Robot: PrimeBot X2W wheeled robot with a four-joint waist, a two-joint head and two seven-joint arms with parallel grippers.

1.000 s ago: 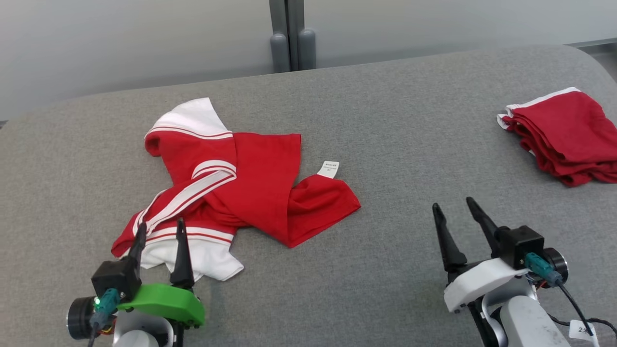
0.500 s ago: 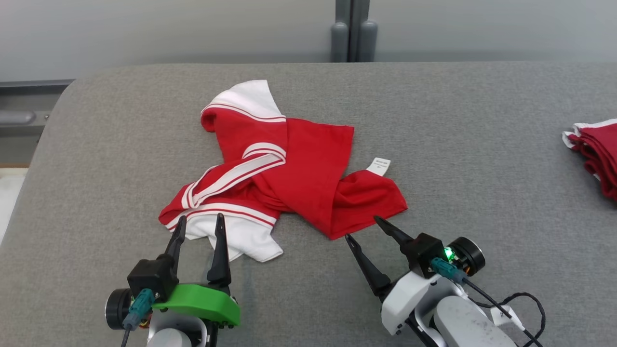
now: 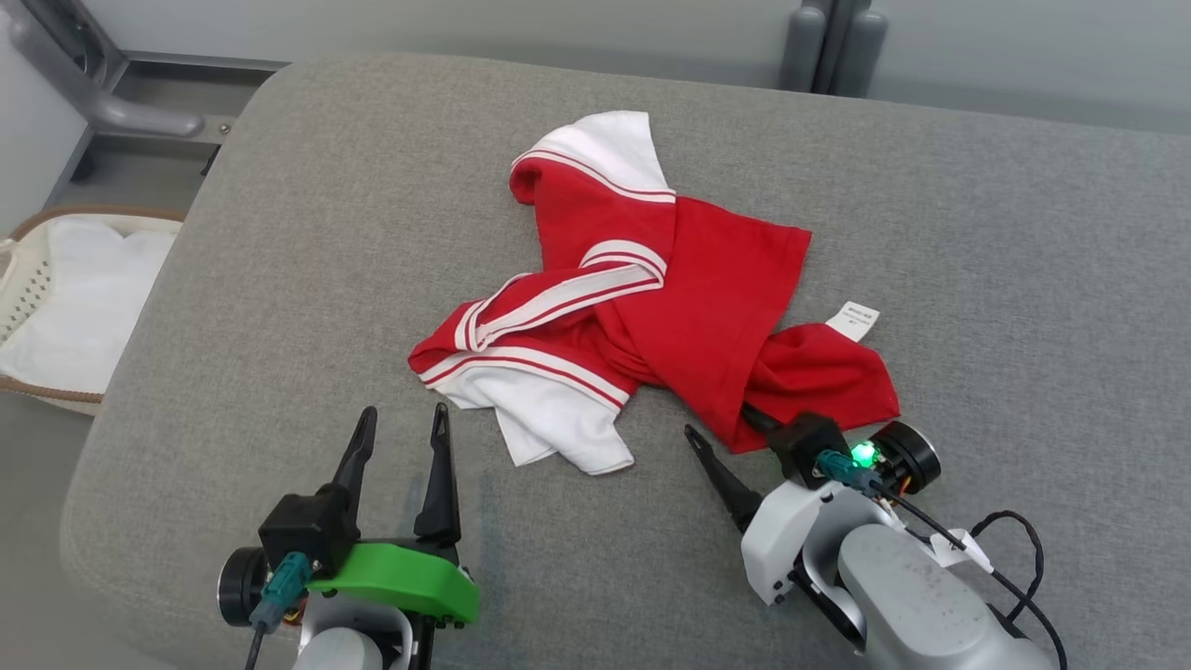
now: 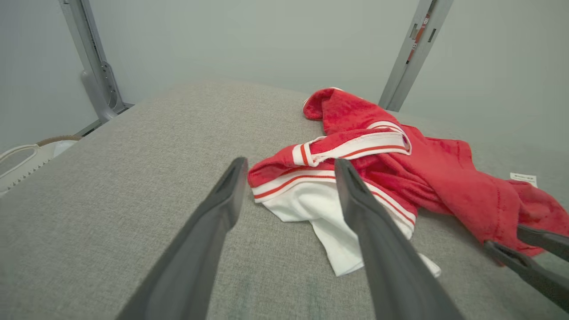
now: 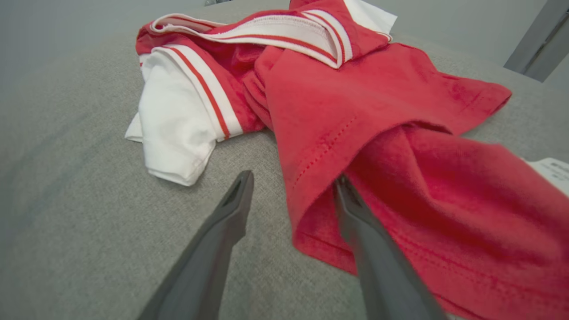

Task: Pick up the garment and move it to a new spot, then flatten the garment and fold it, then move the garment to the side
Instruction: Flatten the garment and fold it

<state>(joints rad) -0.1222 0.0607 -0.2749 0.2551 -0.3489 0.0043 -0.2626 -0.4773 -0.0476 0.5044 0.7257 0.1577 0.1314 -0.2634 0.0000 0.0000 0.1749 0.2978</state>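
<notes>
The garment (image 3: 689, 298), a red shirt with white striped trim and white sleeves, lies crumpled in the middle of the grey padded table (image 3: 298, 186). My left gripper (image 3: 402, 414) stands open just short of its white sleeve (image 4: 311, 204), touching nothing. My right gripper (image 3: 718, 421) is open at the shirt's near red hem. In the right wrist view one finger (image 5: 355, 213) is tucked into the fold of the hem (image 5: 311, 178), and the other finger lies on the bare table beside it. My right gripper's fingers (image 4: 524, 262) also show in the left wrist view.
A pale laundry basket (image 3: 28, 270) holding white cloth stands on the floor off the table's left edge. Grey metal posts (image 3: 833, 37) rise behind the table's far edge. A white label (image 3: 858, 321) sticks out of the shirt at the right.
The head camera has turned left, bringing the basket into view. My right gripper has moved left to the shirt's red hem and slid one finger into its fold. The left gripper stays open.
</notes>
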